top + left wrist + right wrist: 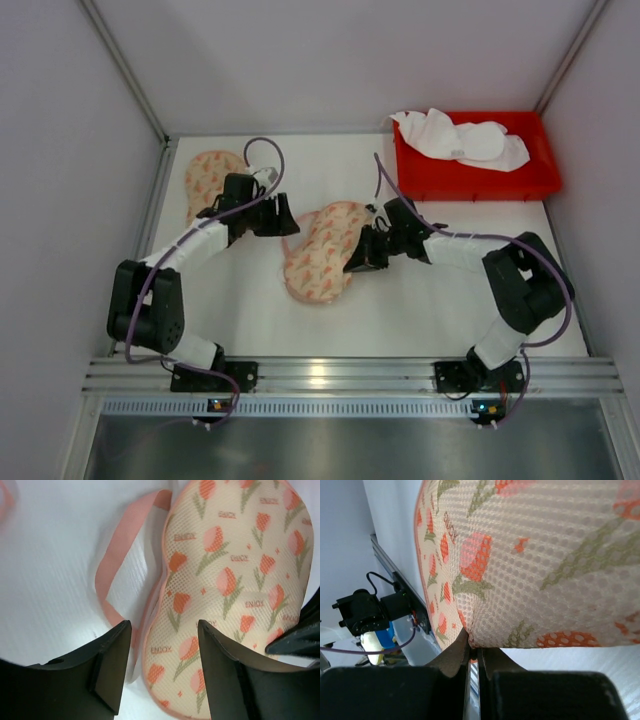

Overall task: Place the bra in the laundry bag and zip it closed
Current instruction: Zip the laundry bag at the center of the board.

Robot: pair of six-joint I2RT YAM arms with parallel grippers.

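Laundry bag (320, 250), tulip-print mesh and domed, lies mid-table (420, 310) between the two grippers. It looks shut, but the zipper can't be made out.

Red bin (470, 185) sits at the far right corner, well apart from the bag. A white bra (460, 138) is heaped in it, possibly more than one; hard to tell. A second tulip-print piece (208, 178) lies flat at far left, beside the left arm.

The left gripper (164, 630) has its jaws standing apart, hovering just left of the bag and holding nothing. The right gripper (472, 645) has its fingers pressed together on the bag's right rim, with a fold of mesh pinched at the tips.

A pink strap loop (107, 575) trails off the bag's left side onto the table, just beside the left fingers.

Step, as I judge it: early, securing the bag so it can be opened, with the bra not yet loaded.

Next move, my call:
- The right gripper needs a steady hold on the rim.
- The left gripper needs to close on the opposite edge or the zipper pull. The pull has to be found first, as it isn't visible.
- The pink loop sits close to the left fingers and could get caught.
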